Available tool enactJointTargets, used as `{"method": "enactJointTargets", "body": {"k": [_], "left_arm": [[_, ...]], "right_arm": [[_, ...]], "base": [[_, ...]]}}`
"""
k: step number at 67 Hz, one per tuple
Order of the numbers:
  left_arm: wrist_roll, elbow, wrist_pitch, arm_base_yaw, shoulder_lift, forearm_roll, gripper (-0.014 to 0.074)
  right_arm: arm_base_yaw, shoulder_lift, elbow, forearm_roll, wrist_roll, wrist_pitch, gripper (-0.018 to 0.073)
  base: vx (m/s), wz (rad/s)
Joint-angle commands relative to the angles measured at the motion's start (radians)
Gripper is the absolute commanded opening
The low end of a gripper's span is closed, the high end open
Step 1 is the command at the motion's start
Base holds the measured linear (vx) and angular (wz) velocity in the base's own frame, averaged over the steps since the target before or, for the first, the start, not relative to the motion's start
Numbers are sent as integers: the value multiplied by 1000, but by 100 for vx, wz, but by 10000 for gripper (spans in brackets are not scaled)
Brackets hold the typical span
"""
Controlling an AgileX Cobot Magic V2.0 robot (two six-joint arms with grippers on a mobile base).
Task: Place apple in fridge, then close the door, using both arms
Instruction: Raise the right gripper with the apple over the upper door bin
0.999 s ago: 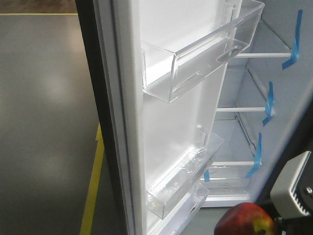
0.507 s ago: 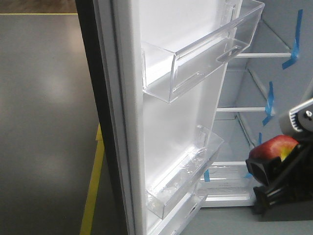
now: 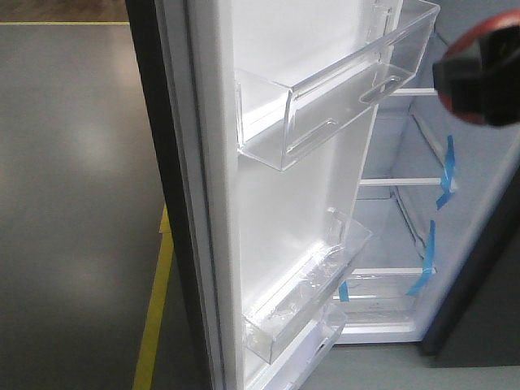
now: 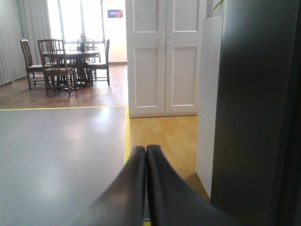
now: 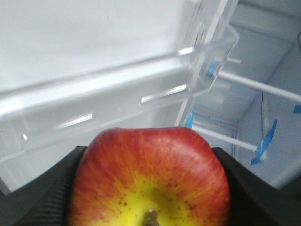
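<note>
The fridge stands open, with a white interior, shelves and blue tape strips. Its door is swung wide, white liner and clear bins facing me. My right gripper is shut on the red and yellow apple, stem end toward the camera, held high before the door's upper clear bin. In the front view the gripper is a dark blur at the top right with a red sliver of apple above it. My left gripper is shut and empty, beside the fridge's dark outer side.
A yellow floor line runs along the grey floor left of the door. The left wrist view shows white cabinet doors, wooden flooring and a dining table with chairs far behind. A lower clear door bin juts out.
My right gripper has carried the apple up from the bottom right of the front view to the top right, level with the upper door bin. The door has not moved.
</note>
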Motion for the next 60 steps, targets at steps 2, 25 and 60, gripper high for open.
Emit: {"method": "enactJointTargets", "body": {"k": [2, 25, 60], "left_arm": [[-8, -16, -75, 2, -12, -3, -6], [-8, -16, -75, 2, -12, -3, -6], [-8, -16, -75, 2, -12, -3, -6]], "right_arm": [[-2, 64, -178, -40, -51, -23, 168], [-6, 348, -628, -44, -133, 124, 171], [-452, 572, -747, 642, -448, -22, 172]], "base": [[0, 0], [0, 0], [0, 0]]}}
